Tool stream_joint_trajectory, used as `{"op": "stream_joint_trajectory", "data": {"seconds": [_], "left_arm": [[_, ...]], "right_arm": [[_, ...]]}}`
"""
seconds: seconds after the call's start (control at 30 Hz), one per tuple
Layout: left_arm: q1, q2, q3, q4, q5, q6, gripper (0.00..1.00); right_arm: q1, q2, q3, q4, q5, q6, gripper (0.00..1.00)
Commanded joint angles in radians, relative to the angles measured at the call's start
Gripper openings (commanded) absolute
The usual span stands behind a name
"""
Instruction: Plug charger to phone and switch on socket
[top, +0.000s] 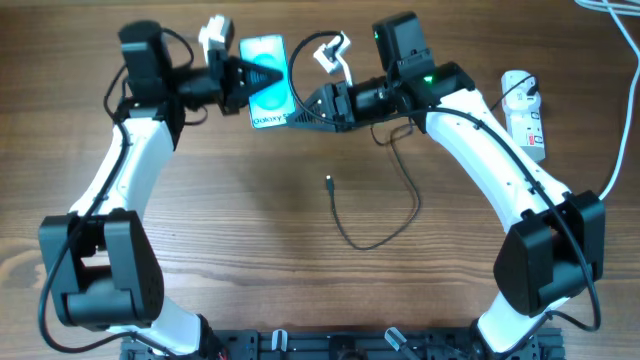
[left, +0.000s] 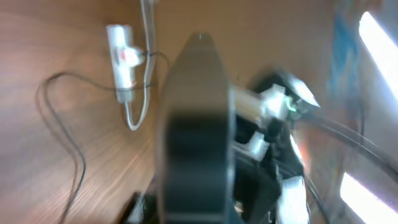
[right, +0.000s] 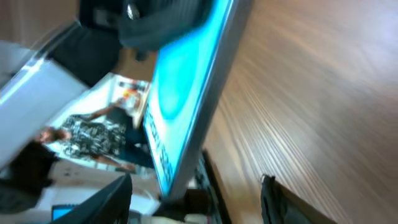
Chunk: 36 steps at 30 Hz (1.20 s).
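The phone (top: 266, 88), teal screen with "Galaxy" text at its near end, is at the table's back centre. My left gripper (top: 248, 78) is shut on it from the left and holds it roughly flat above the table. In the right wrist view the phone (right: 180, 93) shows at a slant, and my right gripper (right: 196, 182) is open with the phone's lower end between its fingers. In the overhead view the right gripper (top: 300, 106) is at the phone's near right corner. The charger (top: 375, 240) lies looped on the table, its tip (top: 328, 181) free. The socket (top: 525, 115) lies far right.
The socket's thick white cord (top: 625, 120) runs off along the right edge. In the blurred left wrist view the socket (left: 121, 56) and the thin black cable (left: 68, 137) show on the wood, with the right arm (left: 280, 106) close ahead.
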Motion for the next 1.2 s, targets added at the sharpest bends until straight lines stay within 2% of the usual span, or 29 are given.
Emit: {"op": "stream_joint_trajectory", "data": {"seconds": [0.0,0.1,0.17,0.3,0.4,0.5,0.67,0.97,1.03,1.13,1.17], "left_arm": [[0.002,0.011,-0.017,-0.269,-0.38,0.158,0.04],[0.002,0.011,-0.017,-0.497,-0.69,0.175,0.04],[0.002,0.011,-0.017,-0.553,-0.812,0.176,0.04],[0.002,0.011,-0.017,-0.582,-0.856,0.201,0.04],[0.002,0.011,-0.017,-0.582,-0.856,0.228,0.04],[0.002,0.011,-0.017,-0.594,-0.855,0.232,0.04],[0.002,0.011,-0.017,-0.602,-0.855,0.254,0.04],[0.002,0.011,-0.017,-0.604,-0.817,0.254,0.04],[0.002,0.011,-0.017,-0.604,-0.809,0.253,0.04],[0.002,0.011,-0.017,-0.603,-0.795,0.253,0.04],[0.002,0.011,-0.017,-0.604,-0.794,0.253,0.04]], "right_arm": [[0.016,-0.002,-0.002,-0.116,0.205,-0.128,0.66],[0.058,-0.002,-0.002,-0.25,0.506,-0.13,0.66],[0.1,-0.001,-0.003,-0.291,0.68,-0.12,0.65],[0.203,0.008,-0.018,-0.315,0.956,-0.021,0.61],[0.277,0.034,-0.046,-0.314,1.068,0.075,0.55],[0.307,0.08,-0.076,-0.315,1.102,0.135,0.52],[0.306,0.179,-0.082,-0.317,1.083,0.135,0.42],[0.301,0.332,-0.082,-0.288,1.059,0.137,0.4],[0.301,0.338,-0.082,-0.288,1.03,0.137,0.31],[0.298,0.338,-0.082,-0.279,1.03,0.137,0.31],[0.293,0.338,-0.082,-0.27,1.03,0.137,0.34]]}}
